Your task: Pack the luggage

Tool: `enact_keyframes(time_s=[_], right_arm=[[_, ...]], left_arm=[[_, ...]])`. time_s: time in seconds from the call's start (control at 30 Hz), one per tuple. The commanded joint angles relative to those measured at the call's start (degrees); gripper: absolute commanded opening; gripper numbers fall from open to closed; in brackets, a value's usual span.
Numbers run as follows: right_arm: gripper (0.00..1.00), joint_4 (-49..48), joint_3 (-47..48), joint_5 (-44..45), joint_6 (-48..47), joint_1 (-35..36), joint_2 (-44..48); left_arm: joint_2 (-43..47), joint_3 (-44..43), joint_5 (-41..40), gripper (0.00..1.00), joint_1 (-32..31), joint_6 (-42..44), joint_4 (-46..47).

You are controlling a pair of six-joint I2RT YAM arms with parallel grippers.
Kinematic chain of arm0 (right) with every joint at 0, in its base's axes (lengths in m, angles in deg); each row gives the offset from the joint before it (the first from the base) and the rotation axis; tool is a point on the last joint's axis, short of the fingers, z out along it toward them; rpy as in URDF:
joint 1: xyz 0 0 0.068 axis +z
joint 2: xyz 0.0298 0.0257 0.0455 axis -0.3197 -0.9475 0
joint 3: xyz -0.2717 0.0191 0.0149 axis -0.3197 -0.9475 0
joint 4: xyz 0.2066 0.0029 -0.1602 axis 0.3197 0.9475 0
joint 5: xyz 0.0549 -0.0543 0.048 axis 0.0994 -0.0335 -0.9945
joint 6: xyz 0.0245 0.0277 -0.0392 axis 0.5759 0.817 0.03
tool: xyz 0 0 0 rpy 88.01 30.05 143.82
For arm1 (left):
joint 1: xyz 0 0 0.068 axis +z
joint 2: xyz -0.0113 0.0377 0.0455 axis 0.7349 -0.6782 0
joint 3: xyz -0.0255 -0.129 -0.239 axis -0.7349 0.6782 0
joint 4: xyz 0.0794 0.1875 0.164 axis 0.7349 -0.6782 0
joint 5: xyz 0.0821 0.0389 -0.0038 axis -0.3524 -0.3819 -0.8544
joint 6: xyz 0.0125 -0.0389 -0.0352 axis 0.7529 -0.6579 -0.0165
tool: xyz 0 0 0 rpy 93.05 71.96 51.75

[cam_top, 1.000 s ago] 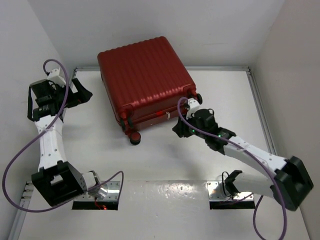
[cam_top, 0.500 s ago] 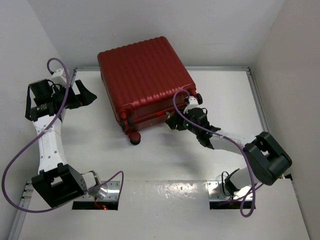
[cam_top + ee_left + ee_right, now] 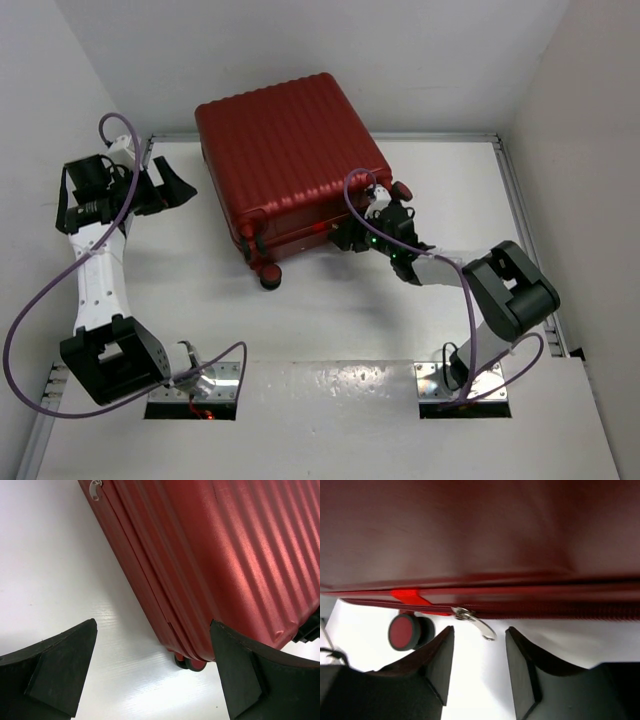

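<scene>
Luggage (image 3: 285, 160) shut, flat at far middle of tabletop (image 3: 330, 320). Right pincer (image 3: 477, 635) has just closed in on its near edge; we see it half open, empty, zip pull (image 3: 476, 622) dangling at gap. Left pincer (image 3: 170, 187) wide open, empty, beside luggage. We judge unzipping next.

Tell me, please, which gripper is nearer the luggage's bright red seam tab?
Right. The right gripper sits close beside the tab; the left gripper hangs off the luggage's opposite side.

Left of the luggage (image 3: 285, 160), white links (image 3: 95, 295) and black joints (image 3: 112, 362) are being shown by the left arm (image 3: 100, 270); right of it, green lights (image 3: 372, 240) are being shown by the right arm (image 3: 440, 268); purple cables (image 3: 27, 318) are being carried.
</scene>
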Motion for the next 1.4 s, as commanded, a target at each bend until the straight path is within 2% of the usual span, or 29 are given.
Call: enact_keyframes(time_s=[0.0, 0.33, 0.47, 0.57, 0.6, 0.67, 0.73, 0.9, 0.97, 1.07, 1.1, 1.13, 1.23, 1.37], right_arm=[[0.44, -7.1, 2.5, -4.7, -1.5, -0.1, -0.7], [0.28, -9.2, 4.5, -4.6, -1.8, -0.5, -4.3], [0.28, -9.3, 5.8, -3.6, -1.6, -0.6, -5.6], [0.22, -9.6, 6.2, -3.3, -1.8, -1.0, -6.1], [0.16, -9.8, 6.3, -3.5, -2.1, -1.0, -6.1], [0.11, -9.8, 6.3, -3.8, -1.8, -1.0, -5.8], [0.0, -9.8, 5.7, -3.9, -2.2, -1.0, -5.2], [0.0, -8.4, 2.7, -3.6, -3.9, -1.1, -0.7], [0.0, -7.9, 1.0, -1.1, -7.2, -0.3, 1.9], [0.0, -6.6, -2.5, 6.4, -13.2, 1.7, 5.6], [0.0, -4.8, -2.7, 11.0, -14.1, 2.6, 5.8], [0.0, -2.4, -2.9, 11.9, -15.6, 2.6, 6.1], [0.0, -1.2, -3.9, 17.9, -18.7, 2.7, 7.1], [0.0, -2.1, -4.4, 20.5, -20.4, 1.9, 5.9]], left_arm=[[-0.2, -2.2, -1.2, 0.99, -0.8, -0.6, 2.2], [-1.3, -2.2, -2.9, 0.99, -3.1, -1.7, 2.7], [-1.3, -1.7, -3.4, 0.99, -3.1, -1.7, 2.7], [-1.3, -1.2, -3.4, 0.99, -3.1, -1.7, 2.7], [-1.3, -1.2, -3.9, 0.99, -3.1, -1.7, 2.7], [-1.3, -1.2, -3.9, 0.99, -3.1, -1.7, 2.7], [-0.7, -1.2, -3.2, 0.99, -3.1, -1.1, 2.7], [4.9, -1.7, -2.7, 0.99, -6.2, 3.5, 2.7], [6.5, -2.2, -2.7, 0.99, -9.1, 5.2, -0.9], [8.6, -3.3, -3.8, 0.99, -13.9, 8.1, -6.2], [8.6, -3.3, -4.7, 0.99, -14.8, 8.9, -7.1], [9.5, -3.3, -4.7, 0.99, -15.7, 9.4, -8.1], [11.2, -3.3, -5.3, 0.99, -19.3, 9.4, -10.8], [11.3, -2.7, -10.8, 0.99, -24.7, 2.9, -15.5]])
